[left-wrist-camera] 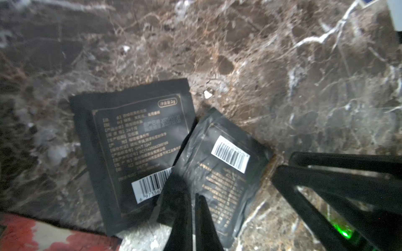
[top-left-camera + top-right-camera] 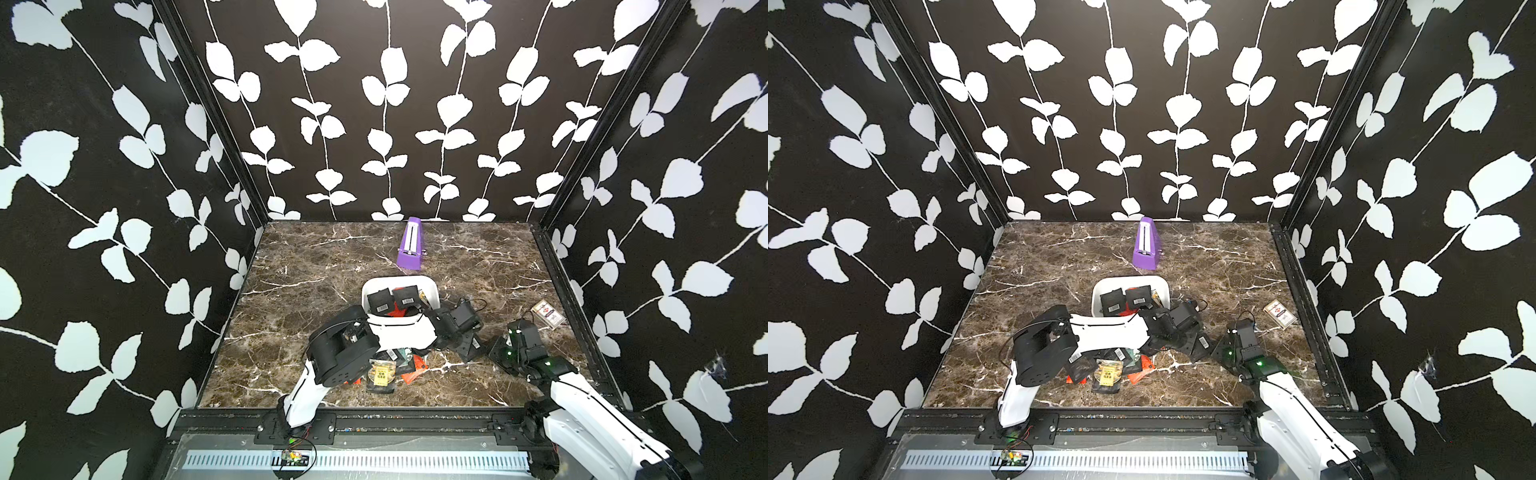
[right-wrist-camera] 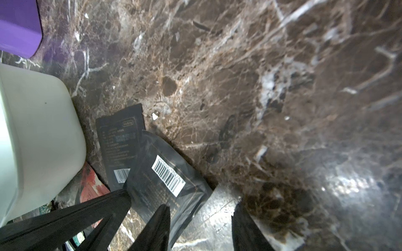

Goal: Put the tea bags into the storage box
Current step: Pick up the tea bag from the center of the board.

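The white storage box sits mid-table with several black tea bags inside; its wall shows in the right wrist view. More tea bags lie heaped in front of it. To its right two black sachets overlap on the marble. My left gripper is shut on the left edge of the upper, barcoded tea bag, which looks slightly raised. The flat one lies beside it. My right gripper is open, one finger over that tea bag, the other over bare marble.
A purple wedge stands behind the box near the back wall. A white-red card pack lies at the right edge. A red sachet lies against the box's base. Black patterned walls enclose three sides.
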{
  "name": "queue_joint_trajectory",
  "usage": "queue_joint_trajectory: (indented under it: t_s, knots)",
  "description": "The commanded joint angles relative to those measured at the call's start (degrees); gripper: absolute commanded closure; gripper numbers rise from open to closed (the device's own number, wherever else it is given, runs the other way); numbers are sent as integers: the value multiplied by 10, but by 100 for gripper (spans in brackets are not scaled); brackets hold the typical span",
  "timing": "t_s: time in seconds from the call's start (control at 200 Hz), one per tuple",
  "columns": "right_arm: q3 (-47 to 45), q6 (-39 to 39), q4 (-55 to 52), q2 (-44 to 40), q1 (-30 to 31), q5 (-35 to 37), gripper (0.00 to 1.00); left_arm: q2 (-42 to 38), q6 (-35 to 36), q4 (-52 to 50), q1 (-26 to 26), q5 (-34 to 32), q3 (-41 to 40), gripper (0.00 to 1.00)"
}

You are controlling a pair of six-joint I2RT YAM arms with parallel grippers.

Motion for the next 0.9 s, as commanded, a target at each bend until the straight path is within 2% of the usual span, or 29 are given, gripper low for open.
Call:
queue_joint_trajectory:
  t_s: [0.0, 0.46, 0.895]
  knots:
    - [3, -13, 12, 4, -2, -4, 52, 4, -1, -11, 2, 1, 14, 100]
    - [0, -18, 50, 45, -2, -27, 53, 15, -11, -25, 2, -12, -20, 100]
    - [-16, -6, 97, 78, -1, -36, 67, 9, -11, -27, 2, -18, -43, 100]
